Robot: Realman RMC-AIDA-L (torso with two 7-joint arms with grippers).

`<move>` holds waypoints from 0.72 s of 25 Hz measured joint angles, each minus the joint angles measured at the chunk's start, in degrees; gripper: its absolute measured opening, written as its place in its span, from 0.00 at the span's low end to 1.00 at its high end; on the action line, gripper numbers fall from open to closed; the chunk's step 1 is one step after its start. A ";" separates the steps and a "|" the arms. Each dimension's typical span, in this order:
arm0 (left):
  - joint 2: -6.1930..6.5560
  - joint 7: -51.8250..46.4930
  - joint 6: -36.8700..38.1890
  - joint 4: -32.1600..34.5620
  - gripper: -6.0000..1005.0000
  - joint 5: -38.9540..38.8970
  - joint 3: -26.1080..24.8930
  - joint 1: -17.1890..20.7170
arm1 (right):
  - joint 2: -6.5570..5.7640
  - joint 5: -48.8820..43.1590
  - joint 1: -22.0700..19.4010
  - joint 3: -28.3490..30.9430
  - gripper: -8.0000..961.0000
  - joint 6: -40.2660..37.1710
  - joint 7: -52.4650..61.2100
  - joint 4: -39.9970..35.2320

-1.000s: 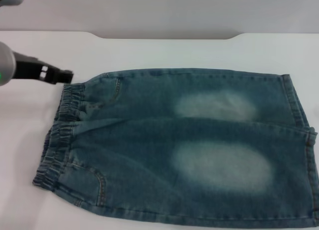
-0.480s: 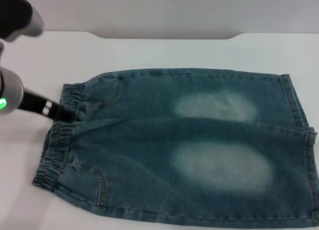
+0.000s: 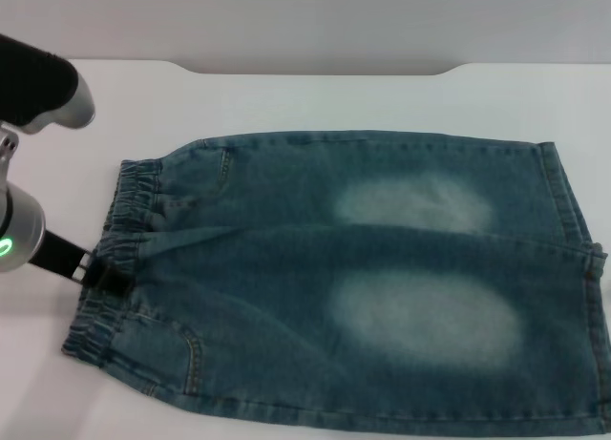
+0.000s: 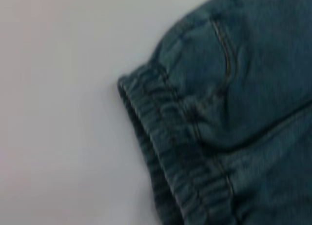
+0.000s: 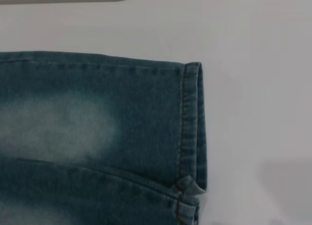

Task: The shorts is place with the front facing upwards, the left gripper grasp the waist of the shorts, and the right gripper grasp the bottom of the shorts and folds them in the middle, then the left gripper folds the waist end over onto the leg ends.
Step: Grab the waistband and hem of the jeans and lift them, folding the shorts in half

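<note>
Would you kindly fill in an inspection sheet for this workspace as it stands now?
Surface: white table, bare around the garment.
Job's things: the shorts lie flat, front up, unfolded; waist end toward the robot's left, leg ends toward its right.
Clutter: nothing seen.
Grippers: the left gripper, a black claw, sits at the waistband's edge; right gripper out of view.
Cables: nothing seen.
Surroundings: grey wall behind the table.

Bare white bench (image 3: 315,101) lies open around the flat shorts (image 3: 363,268); the left tool (image 3: 95,271) hovers above the waistband.
</note>
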 joint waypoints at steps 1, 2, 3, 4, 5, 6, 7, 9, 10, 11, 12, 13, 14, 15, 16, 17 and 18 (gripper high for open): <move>0.01 -0.08 -0.75 0.08 0.84 0.05 0.00 -0.07 | 0.02 -0.01 -0.10 -0.03 0.63 -0.05 0.02 0.03; 0.04 -0.17 -1.59 0.24 0.84 0.14 0.06 -0.19 | 0.05 -0.02 -0.15 -0.07 0.63 -0.15 0.04 0.03; 0.06 -0.22 -2.12 0.39 0.84 0.19 0.11 -0.28 | 0.07 -0.02 -0.16 -0.19 0.63 -0.36 0.05 -0.01; 0.07 -0.23 -2.58 0.65 0.84 0.29 0.16 -0.37 | 0.07 -0.03 -0.16 -0.30 0.63 -0.55 0.08 -0.08; 0.06 -0.23 -2.86 0.91 0.84 0.37 0.20 -0.44 | 0.07 -0.03 -0.16 -0.41 0.63 -0.79 0.10 -0.13; 0.07 -0.23 -3.02 1.34 0.84 0.52 0.21 -0.48 | 0.07 -0.04 -0.17 -0.61 0.63 -1.03 0.16 -0.14; 0.06 -0.23 -3.07 1.85 0.84 0.58 0.22 -0.55 | 0.07 -0.09 -0.17 -0.82 0.63 -1.23 0.23 -0.14; 0.06 -0.24 -2.98 3.74 0.84 0.60 0.23 -0.78 | 0.07 -0.42 -0.17 -1.35 0.63 -1.55 0.38 -0.13; 0.04 -0.24 -2.78 4.96 0.84 0.61 0.24 -1.00 | 0.07 -0.74 -0.17 -1.63 0.63 -1.71 0.47 -0.12; 0.03 -0.22 -2.64 5.68 0.84 0.61 0.25 -1.13 | 0.07 -1.13 -0.16 -1.96 0.63 -1.88 0.53 -0.11; 0.00 -0.20 -2.44 6.35 0.84 0.63 0.31 -1.27 | 0.06 -1.44 -0.15 -2.29 0.63 -2.05 0.58 -0.10; -0.05 -0.15 -2.07 7.36 0.84 0.62 0.51 -1.50 | 0.06 -1.63 -0.13 -2.59 0.63 -2.20 0.64 -0.10; -0.10 -0.17 -1.82 8.71 0.84 0.64 0.97 -1.97 | 0.06 -1.70 -0.12 -2.80 0.63 -2.25 0.69 -0.09; -0.10 -0.17 -1.82 8.71 0.84 0.64 0.97 -1.97 | 0.03 -1.77 -0.10 -2.92 0.63 -2.29 0.75 -0.08; -0.11 -0.23 -1.85 9.24 0.84 0.63 1.35 -2.37 | 0.01 -1.80 -0.05 -3.00 0.63 -2.30 0.84 -0.05; -0.12 -0.28 -1.91 9.52 0.84 0.61 1.61 -2.64 | -0.01 -1.86 -0.02 -3.01 0.63 -2.29 0.89 -0.02; -0.15 -0.31 -1.94 9.68 0.83 0.54 1.80 -2.84 | -0.03 -1.92 0.02 -3.01 0.63 -2.29 0.92 0.03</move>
